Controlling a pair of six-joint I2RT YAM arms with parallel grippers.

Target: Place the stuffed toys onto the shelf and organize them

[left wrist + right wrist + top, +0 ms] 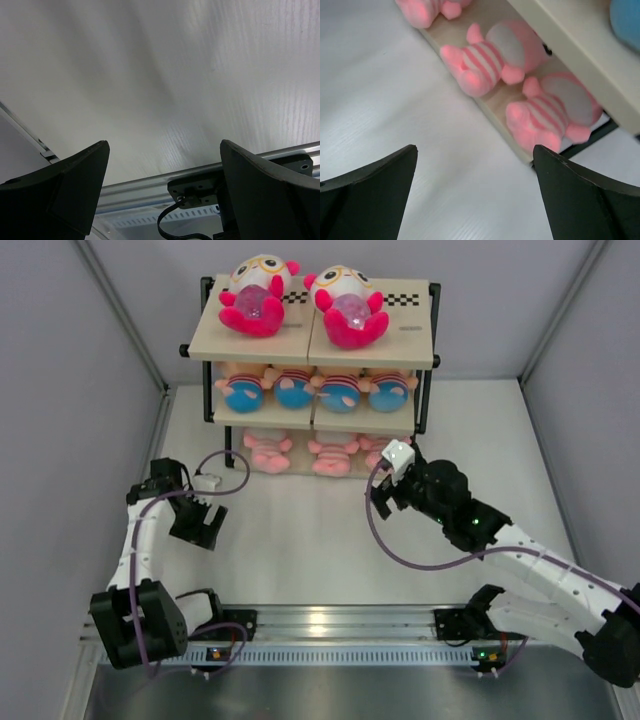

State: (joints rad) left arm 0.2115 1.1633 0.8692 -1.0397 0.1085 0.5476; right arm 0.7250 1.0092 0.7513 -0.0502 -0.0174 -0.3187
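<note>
Three-tier shelf [318, 348] stands at the far side of the white table [300, 550] and carries all nine stuffed toys. On the top tier, two white-and-magenta toys [258, 298] sit side by side. On the middle tier, four peach toys [292, 390] with blue bottoms form a row. On the bottom tier, three pink striped toys [333, 454] lie along the board. The right gripper [474, 149] hovers just near of the bottom tier's right end, fingers spread wide, holding nothing. The left gripper [164, 144] hangs over bare table at the near left, well apart from the shelf, likewise spread and empty.
</note>
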